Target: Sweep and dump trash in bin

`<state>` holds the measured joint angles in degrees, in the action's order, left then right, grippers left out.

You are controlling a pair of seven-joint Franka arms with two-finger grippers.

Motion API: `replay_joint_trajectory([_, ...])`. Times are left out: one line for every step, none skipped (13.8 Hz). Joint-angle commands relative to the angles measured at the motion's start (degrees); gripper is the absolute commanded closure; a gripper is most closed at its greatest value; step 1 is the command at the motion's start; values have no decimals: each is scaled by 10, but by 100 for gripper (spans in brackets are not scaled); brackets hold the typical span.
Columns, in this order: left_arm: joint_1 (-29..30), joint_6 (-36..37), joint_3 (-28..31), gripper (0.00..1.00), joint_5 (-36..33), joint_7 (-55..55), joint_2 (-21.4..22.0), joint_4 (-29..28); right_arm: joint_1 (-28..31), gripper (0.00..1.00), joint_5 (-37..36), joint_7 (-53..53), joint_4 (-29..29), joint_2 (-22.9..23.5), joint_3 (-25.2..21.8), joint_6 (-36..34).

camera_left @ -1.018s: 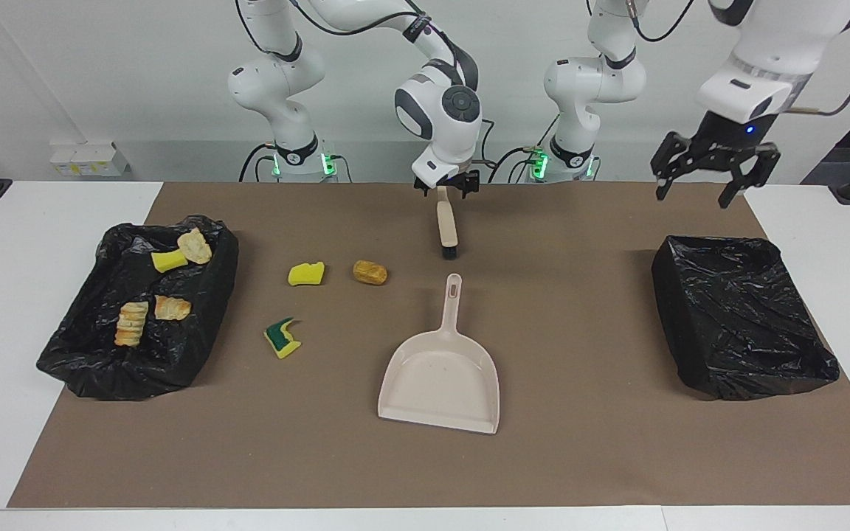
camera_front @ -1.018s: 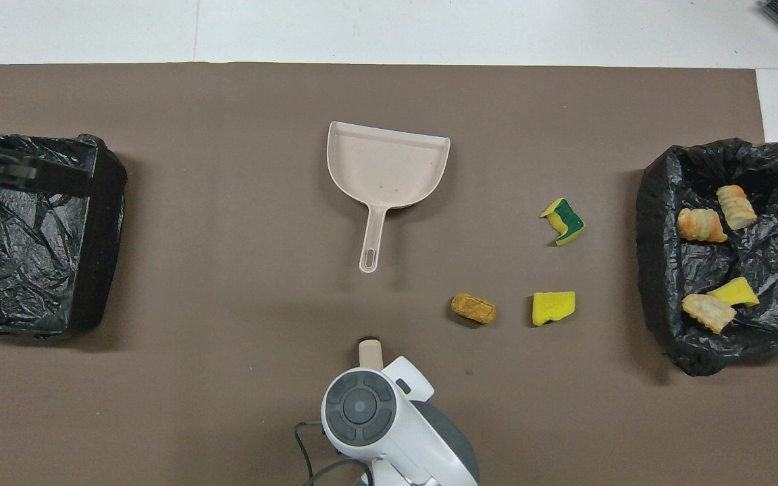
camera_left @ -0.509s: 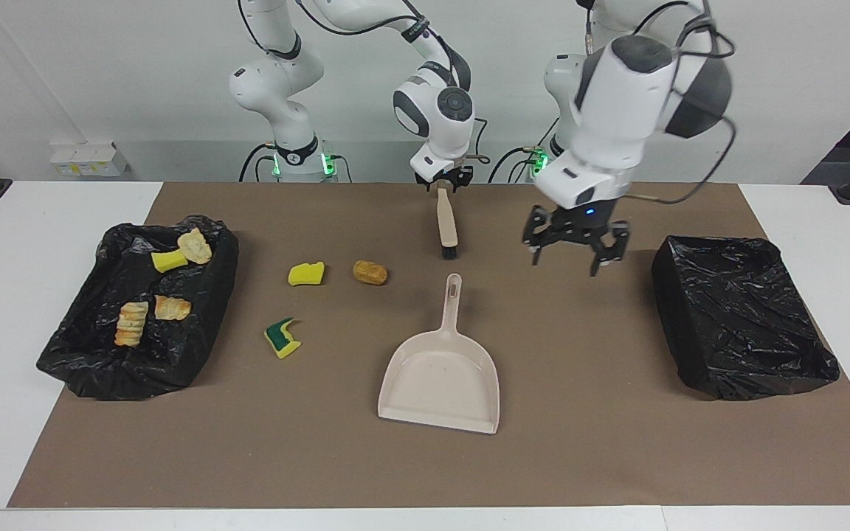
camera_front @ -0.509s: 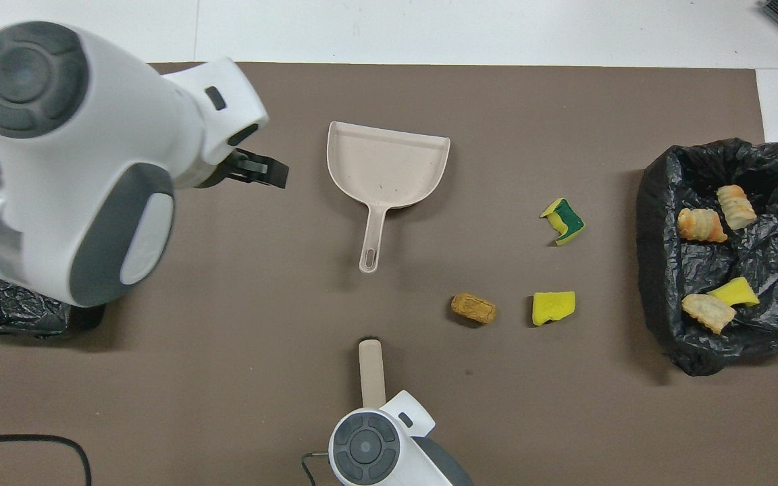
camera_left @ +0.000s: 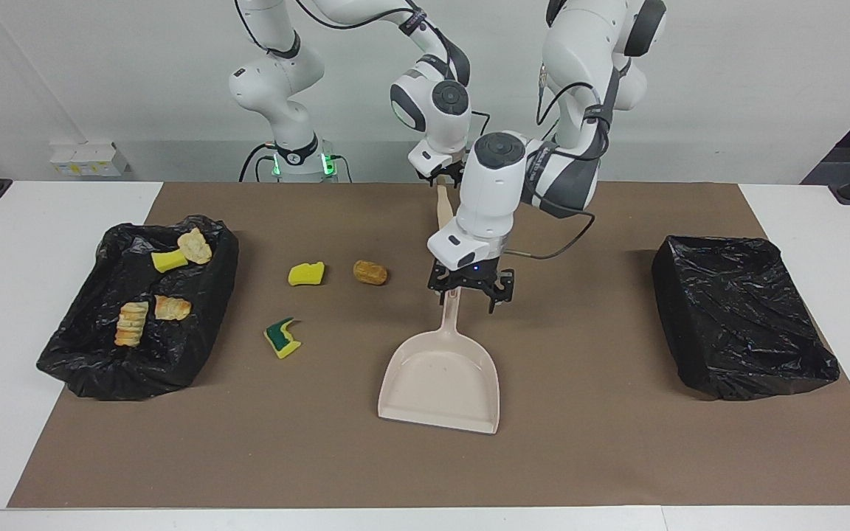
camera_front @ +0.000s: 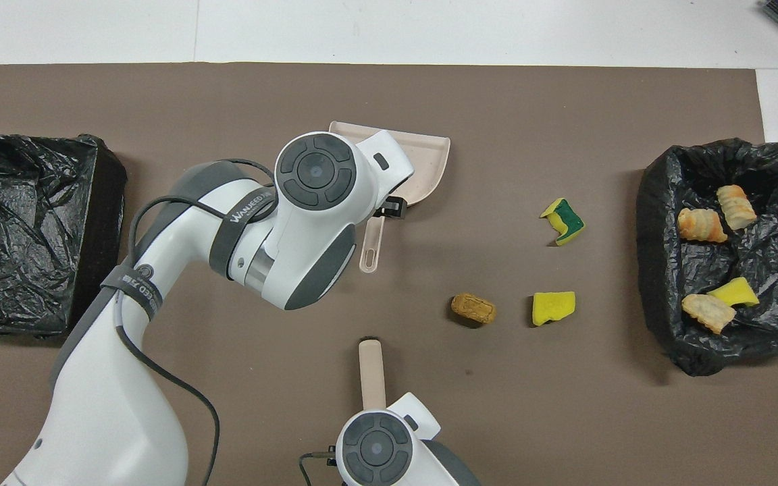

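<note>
The left tool (camera_left: 469, 290), fingers spread, straddles the dustpan (camera_left: 441, 380) handle, positioned to grip it. The right tool (camera_left: 446, 173) grips the brush (camera_front: 371, 372) handle end. Three trash scraps (camera_left: 306, 273) lie on the counter (camera_left: 602, 457), between dustpan and the filled bin (camera_left: 78, 354).

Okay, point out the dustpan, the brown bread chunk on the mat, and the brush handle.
dustpan (camera_left: 440, 383), facing view, on the bare floor of its pan.
brown bread chunk (camera_left: 370, 272), facing view, on its middle.
brush handle (camera_front: 371, 373), overhead view, on the beige shaft above the right arm's wrist.
</note>
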<state>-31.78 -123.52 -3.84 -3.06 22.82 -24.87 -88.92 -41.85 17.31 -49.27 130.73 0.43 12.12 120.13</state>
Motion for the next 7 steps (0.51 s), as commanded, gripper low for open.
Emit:
replay_joint_trajectory([-30, -18, 10, 0, -10, 26, -5, -20, 8, 56, 15, -1, 15, -22, 2, -16])
replay_joint_trajectory([-32, -39, 10, 0, -12, 33, -15, -19, 8, 56, 15, -1, 17, -24, 2, -16])
replay_joint_trajectory([-33, -51, 10, 0, -14, 34, -17, -20, 8, 56, 15, -1, 18, -25, 2, -16])
replay_joint_trajectory([-35, -52, 10, 0, -14, 34, -26, -22, 8, 56, 15, 0, 19, -25, 2, -16])
replay_joint_trajectory([-36, -58, 9, 0, -14, 34, -33, -22, 8, 55, 15, 4, 19, -25, 3, -16])
replay_joint_trajectory([-36, -64, 9, 0, -14, 34, -34, -22, 8, 54, 15, 12, 20, -26, 3, -16])
replay_joint_trajectory([-36, -64, 9, 0, -14, 34, -34, -24, 8, 54, 15, 16, 26, -26, 2, -15])
